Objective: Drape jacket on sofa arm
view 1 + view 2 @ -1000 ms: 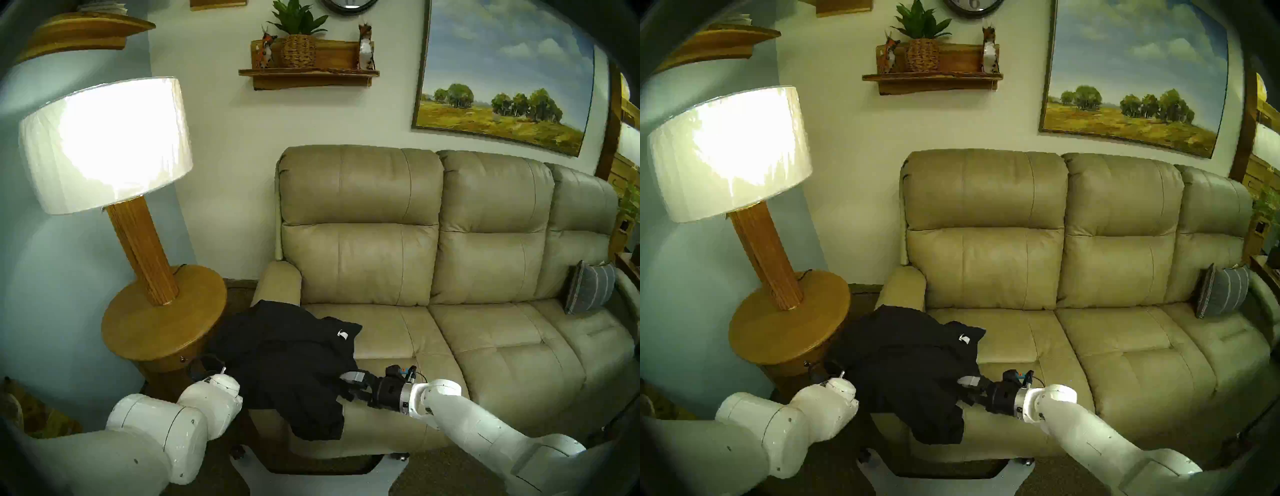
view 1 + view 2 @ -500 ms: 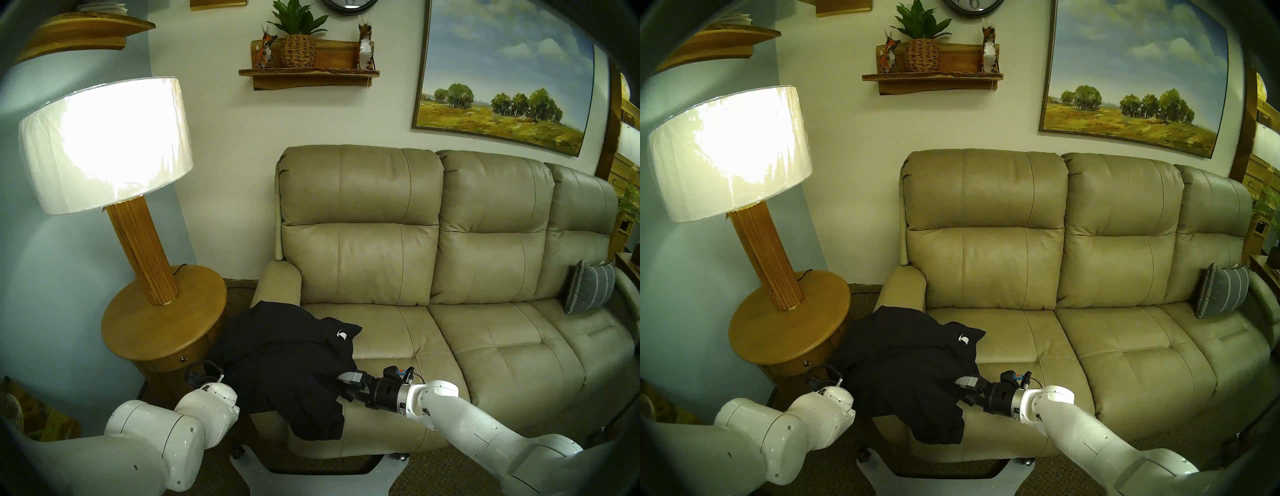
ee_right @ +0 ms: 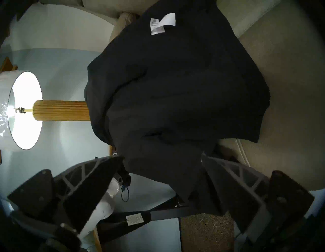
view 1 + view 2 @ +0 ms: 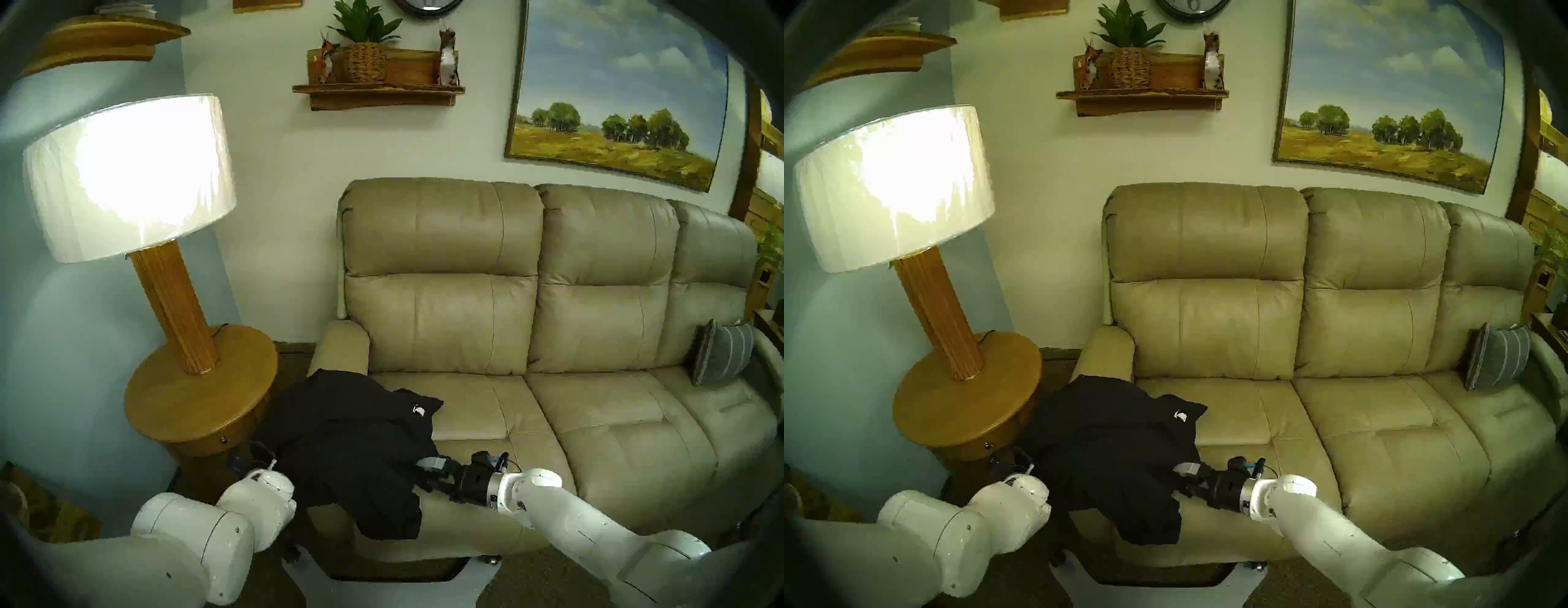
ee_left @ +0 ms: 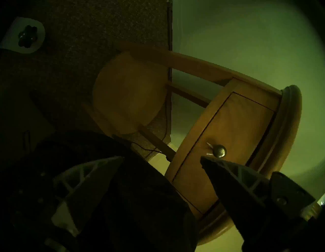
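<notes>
Head view: jacket [image 4: 352, 450] lies heaped over the front end of the sofa arm [image 4: 341, 348], spilling onto the seat's left front corner. Right gripper [image 4: 424, 473] at its right edge.

Left wrist view: left gripper [image 5: 161, 160] jaws spread apart, empty, beside side table [image 5: 228, 140].

Right wrist view: right jaws wide apart, black cloth between them, not pinched.

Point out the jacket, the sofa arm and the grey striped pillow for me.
jacket [image 4: 352, 446]: head left view, middle of the black fabric.
sofa arm [image 4: 343, 346]: head left view, bare padded top behind the jacket.
grey striped pillow [image 4: 727, 350]: head left view, its striped front face.
</notes>
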{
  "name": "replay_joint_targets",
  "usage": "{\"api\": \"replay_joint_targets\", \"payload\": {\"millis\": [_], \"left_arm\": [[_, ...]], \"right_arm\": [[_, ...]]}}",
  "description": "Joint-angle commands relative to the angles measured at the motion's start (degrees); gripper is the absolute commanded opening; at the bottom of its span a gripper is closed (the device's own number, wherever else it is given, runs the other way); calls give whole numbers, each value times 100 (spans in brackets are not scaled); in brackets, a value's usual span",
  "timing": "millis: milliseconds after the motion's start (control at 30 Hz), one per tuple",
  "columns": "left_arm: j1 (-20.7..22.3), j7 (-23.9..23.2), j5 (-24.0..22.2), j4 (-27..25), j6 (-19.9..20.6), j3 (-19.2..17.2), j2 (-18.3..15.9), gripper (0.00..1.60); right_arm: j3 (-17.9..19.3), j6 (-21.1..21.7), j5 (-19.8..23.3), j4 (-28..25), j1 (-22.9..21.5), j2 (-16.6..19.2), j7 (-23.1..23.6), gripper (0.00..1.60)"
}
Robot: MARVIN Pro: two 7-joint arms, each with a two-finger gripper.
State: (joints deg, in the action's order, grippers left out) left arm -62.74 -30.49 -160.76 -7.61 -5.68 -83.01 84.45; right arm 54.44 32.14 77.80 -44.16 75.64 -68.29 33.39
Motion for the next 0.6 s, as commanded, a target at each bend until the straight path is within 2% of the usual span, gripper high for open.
{"api": "replay_joint_targets", "payload": {"millis": [0, 100, 233, 433, 567], "left_arm": [[-66, -627, 89, -92, -52, 69, 303, 160], [-88, -693, 190, -99, -40, 166, 284, 160], [-99, -729, 195, -108, -53, 171, 288, 160], [-101, -740, 198, -108, -58, 171, 291, 160], [-223, -1219, 315, -267, 122, 276, 534, 160]], "right_arm": [[-38, 7, -15, -36, -79, -79, 171, 160], [-74, -3, -40, 30, -57, -85, 236, 160], [-173, -42, -108, 507, -208, -229, 387, 160], [-248, -143, -204, 898, -328, -353, 474, 160], [-223, -151, -216, 883, -321, -352, 403, 160]]}}
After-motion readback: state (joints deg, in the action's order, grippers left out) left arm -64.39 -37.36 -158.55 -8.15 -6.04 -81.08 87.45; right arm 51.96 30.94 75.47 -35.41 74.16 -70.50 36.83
